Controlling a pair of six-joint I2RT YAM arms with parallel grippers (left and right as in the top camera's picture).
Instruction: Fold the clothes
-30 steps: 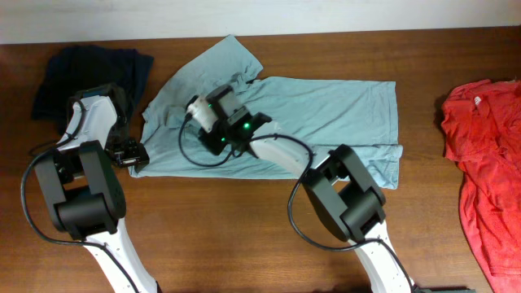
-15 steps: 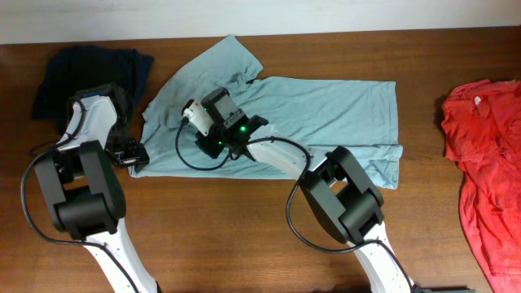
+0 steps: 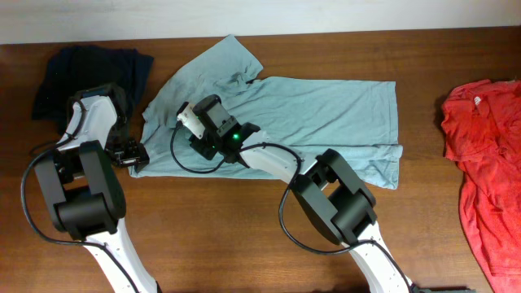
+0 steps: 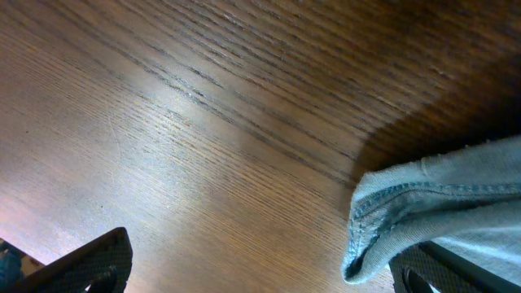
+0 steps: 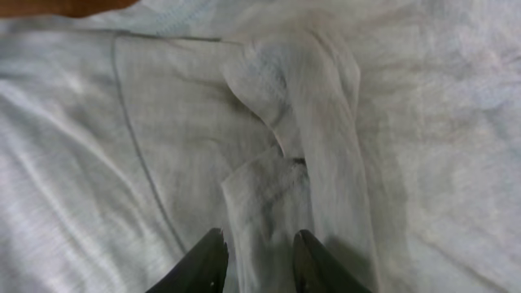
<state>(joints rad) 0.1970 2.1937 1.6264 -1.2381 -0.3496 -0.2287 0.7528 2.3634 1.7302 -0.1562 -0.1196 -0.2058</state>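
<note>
While the pale grey-teal T-shirt (image 3: 326, 114) is lying spread flat toward 12 o'clock of the wooden table (image 3: 228, 236), its left part is being arranged for a fold, so an early step of the task appears to be in hand. The right gripper (image 5: 260, 259) is being kept low over the cloth near the collar, at about 9 o'clock of the shirt's middle. Its jaws are standing only a little apart, astride a raised ridge of fabric. This ridge is lying slack on the shirt rather than being lifted, so no firm hold seems to be taken. The left gripper (image 3: 130, 155) is waiting at the 8 o'clock corner of the shirt. Its jaws are spread fully wide and nothing is being held. The hemmed edge is lying just beside one finger, toward 3 o'clock in the wrist view. The red shirt (image 3: 484, 163) is lying at 3 o'clock and the dark navy garment (image 3: 89, 69) at 10 o'clock; both are looking unfolded. For the next move, a clean grip on the edge or sleeve is probably being called for, so that the side can be carried over the body.
</note>
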